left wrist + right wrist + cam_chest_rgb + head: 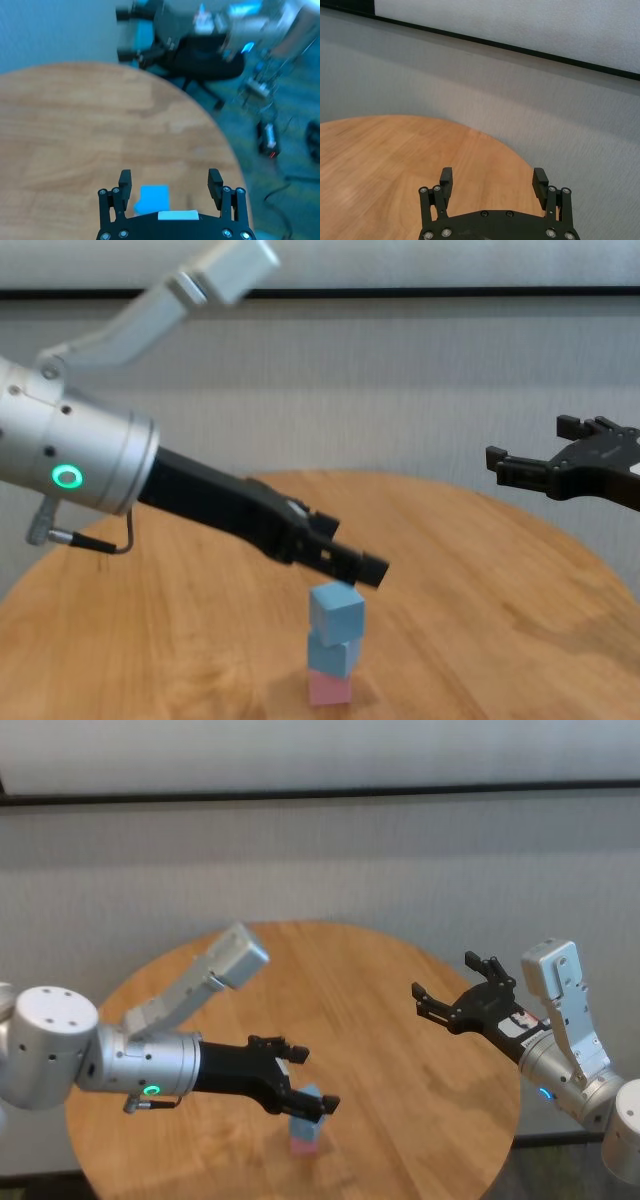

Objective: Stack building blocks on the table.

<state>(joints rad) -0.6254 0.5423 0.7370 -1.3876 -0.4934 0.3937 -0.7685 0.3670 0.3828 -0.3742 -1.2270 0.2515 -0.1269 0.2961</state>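
With the matte cube stack (333, 648) (pale pink under two light blue) standing on the round honey-wood table (520, 620), lift the left gripper (345, 562), fingers wide and empty, straight up; right gripper (452, 1002) hangs parked, fingers wide.

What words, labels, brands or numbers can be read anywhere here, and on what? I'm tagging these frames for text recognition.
No readable text in any view.
Left gripper: a plain white label strip on its body, nothing legible on it.
Right gripper: a small red-and-white sticker on the wrist behind it, too small to read.
Building blocks: plain faces.
Table: bare wood grain.
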